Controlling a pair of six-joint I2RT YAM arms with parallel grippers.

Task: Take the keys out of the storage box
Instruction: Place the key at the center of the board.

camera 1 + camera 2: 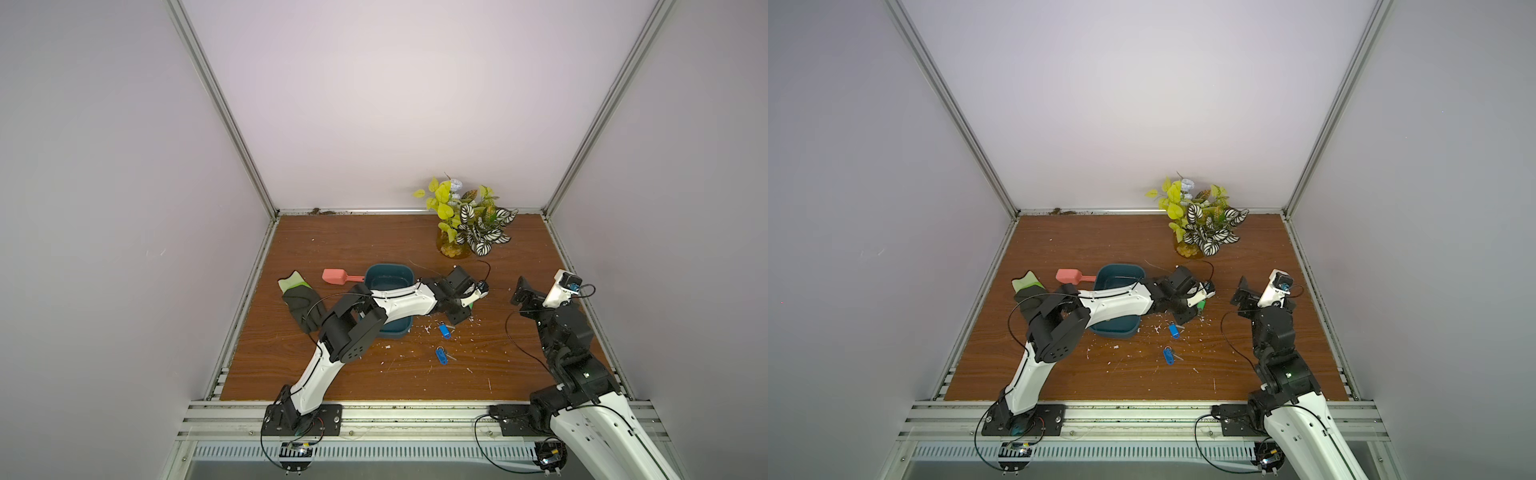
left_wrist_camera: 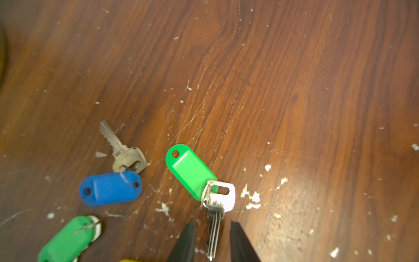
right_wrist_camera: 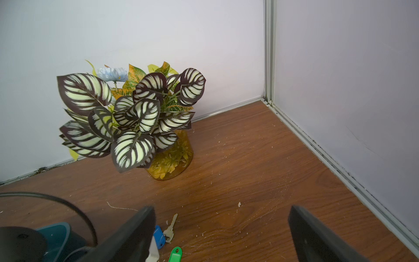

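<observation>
Looks like drop-off time: left pincer [image 2: 212,224] sits narrowly parted around the green-tagged key [image 2: 192,172] lying on the desk [image 2: 294,90], right pincer [image 3: 221,213] idles wide, next stop probably the storage box [image 1: 388,266].

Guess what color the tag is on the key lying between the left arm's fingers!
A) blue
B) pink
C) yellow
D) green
D: in the left wrist view, the silver key whose blade lies between the left arm's fingers is ringed to a green tag on the wooden table.
</observation>
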